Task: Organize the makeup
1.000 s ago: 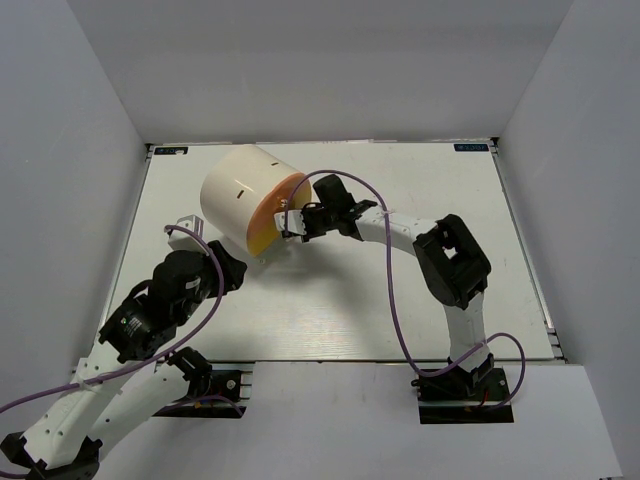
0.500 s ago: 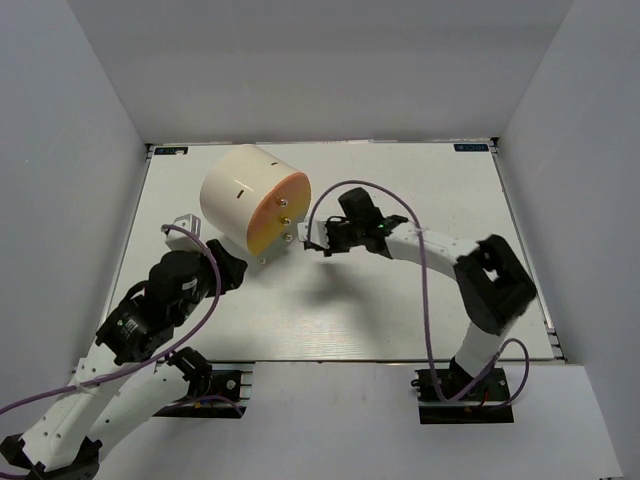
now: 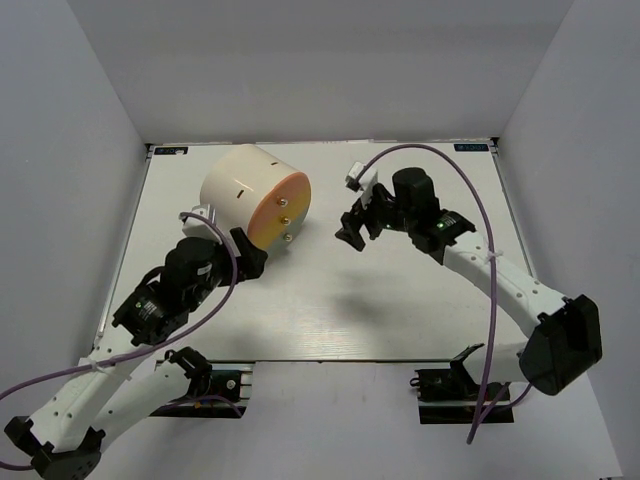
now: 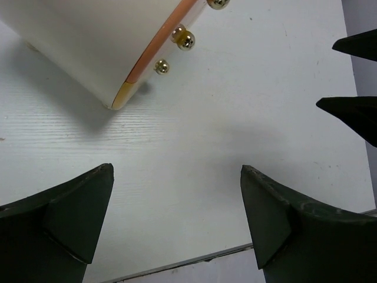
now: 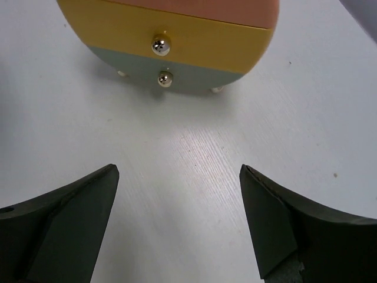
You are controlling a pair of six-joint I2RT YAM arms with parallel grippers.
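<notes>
No makeup shows in any view; it is out of sight. My left gripper [image 3: 252,262] [image 4: 177,172] stands open over bare table just below and in front of the big cream cylinder [image 3: 243,192] [image 4: 70,41]. My right gripper [image 3: 352,232] [image 5: 178,171] is open too, a short way to the right of the cylinder's orange face [image 3: 280,215], pointing at it. Nothing lies between either pair of fingers. In the right wrist view the face shows stacked drawer fronts [image 5: 177,35], all closed, with small gold knobs [image 5: 160,45].
The cylinder lies on its side at the back left of the white table [image 3: 400,300]. The right gripper's black fingertips [image 4: 353,112] show at the right edge of the left wrist view. Grey walls enclose the table on three sides.
The right gripper has drawn back from the cylinder's face to the right and opened. The left gripper has opened as well and shifted up towards the cylinder's lower edge.
</notes>
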